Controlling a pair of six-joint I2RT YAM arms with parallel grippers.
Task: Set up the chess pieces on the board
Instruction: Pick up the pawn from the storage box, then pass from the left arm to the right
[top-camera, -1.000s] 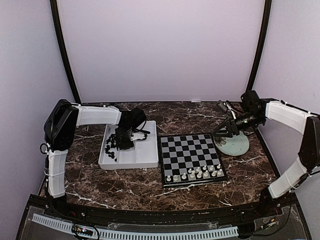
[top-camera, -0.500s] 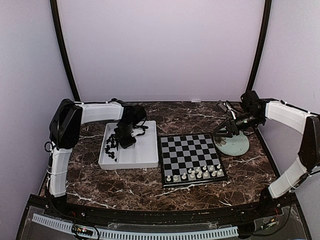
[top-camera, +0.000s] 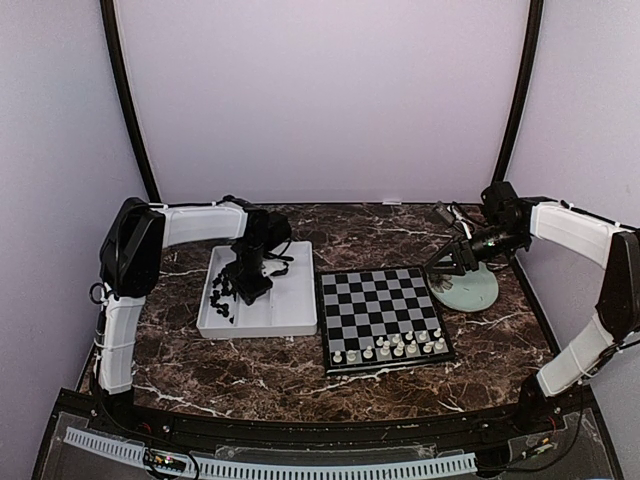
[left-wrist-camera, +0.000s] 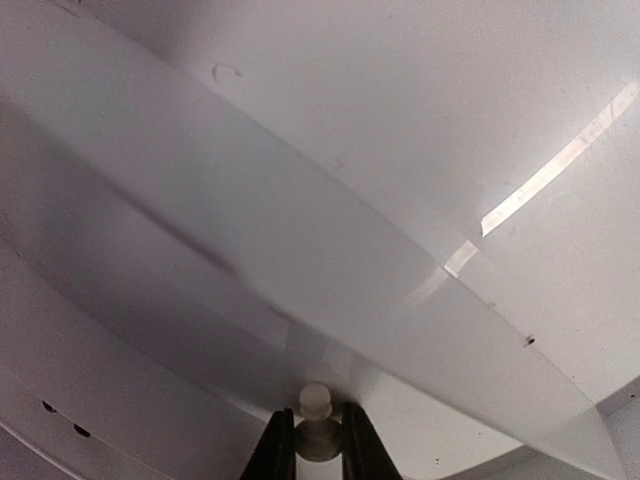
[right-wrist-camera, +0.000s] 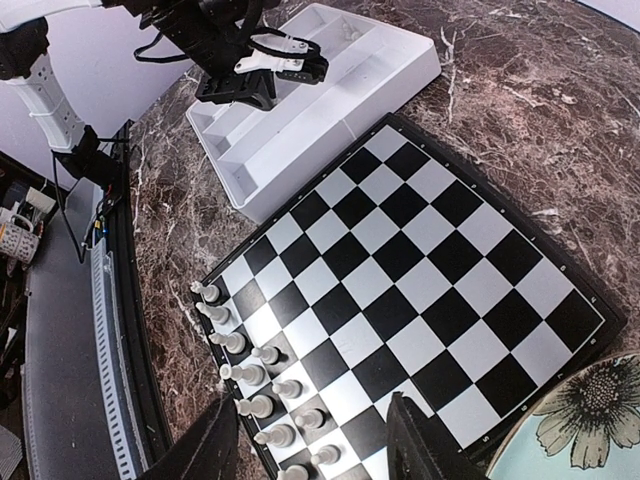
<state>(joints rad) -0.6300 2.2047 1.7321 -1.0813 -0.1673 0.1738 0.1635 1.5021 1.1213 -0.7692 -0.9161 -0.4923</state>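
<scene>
Left gripper (left-wrist-camera: 317, 438) tight around white chess piece (left-wrist-camera: 316, 408)

Bright even light, soft shadows, glare streak on white tray (left-wrist-camera: 300, 250), close wrist view slightly soft

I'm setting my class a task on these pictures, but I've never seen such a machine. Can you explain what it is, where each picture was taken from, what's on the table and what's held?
The machine is a white jointed left arm and right arm, bolted to a dark marble-patterned table, each ending in a two-finger gripper. One picture looks down from above and behind; the other two come from cameras on the wrists. On the table lie a black-and-silver chessboard with small white chess pieces along its near edge, a white rectangular tray holding black pieces, and a pale green round plate. The left gripper, at the tray, pinches a pale pawn. The right gripper hangs open and empty.
</scene>
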